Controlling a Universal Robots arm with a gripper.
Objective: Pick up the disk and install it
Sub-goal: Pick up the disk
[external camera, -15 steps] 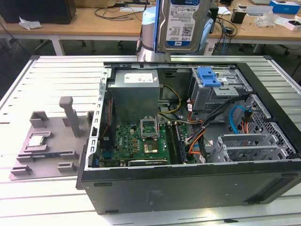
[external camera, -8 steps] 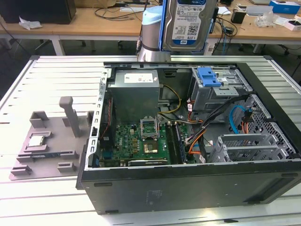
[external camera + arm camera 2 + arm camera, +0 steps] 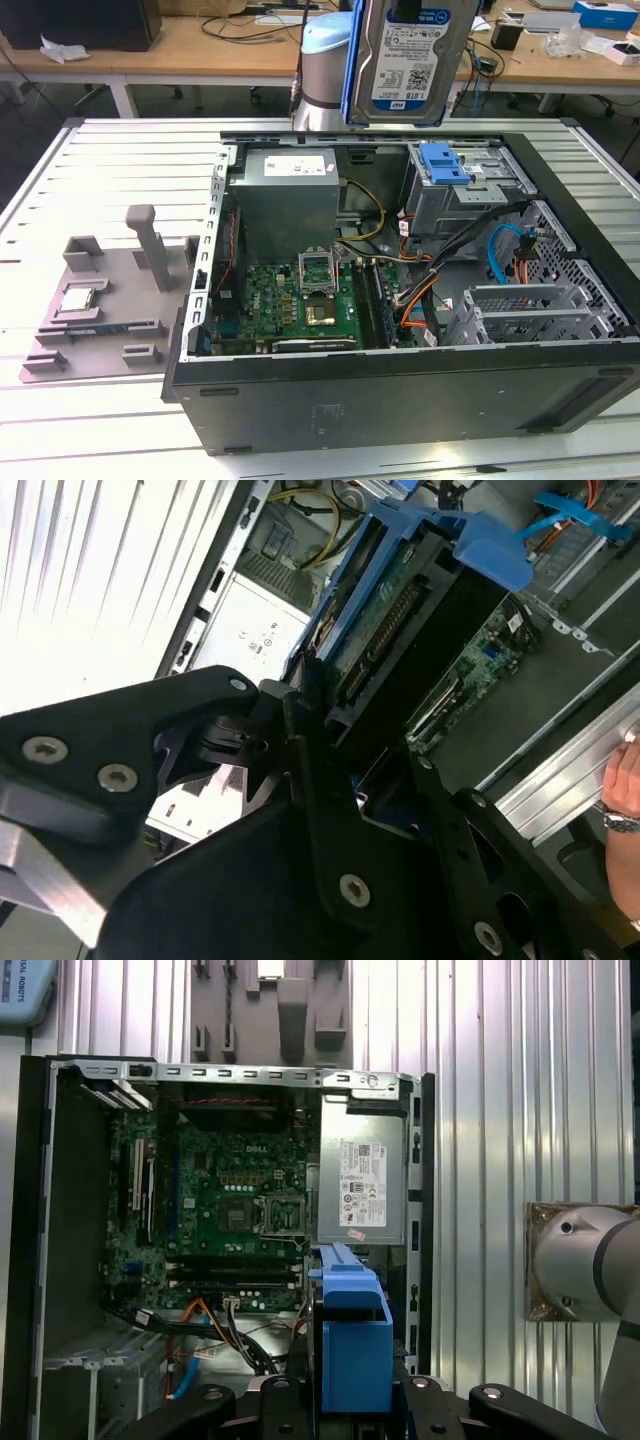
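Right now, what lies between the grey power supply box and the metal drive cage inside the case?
A loose bundle of yellow and black cables, seen in the exterior view; the disk hangs above in the pincer.

exterior view: high, angled down into open PC case [image 3: 400, 410], mid-range.
first wrist view: straight down over case.
second wrist view: v. close, oblique along disk [image 3: 395, 620].
shared: case interior w/ motherboard [image 3: 310, 300].

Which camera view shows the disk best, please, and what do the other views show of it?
The exterior view: the disk hangs above the open computer case with its labelled face to the camera. The second wrist view shows its connector edge in the blue frame; the first wrist view shows the frame's end.
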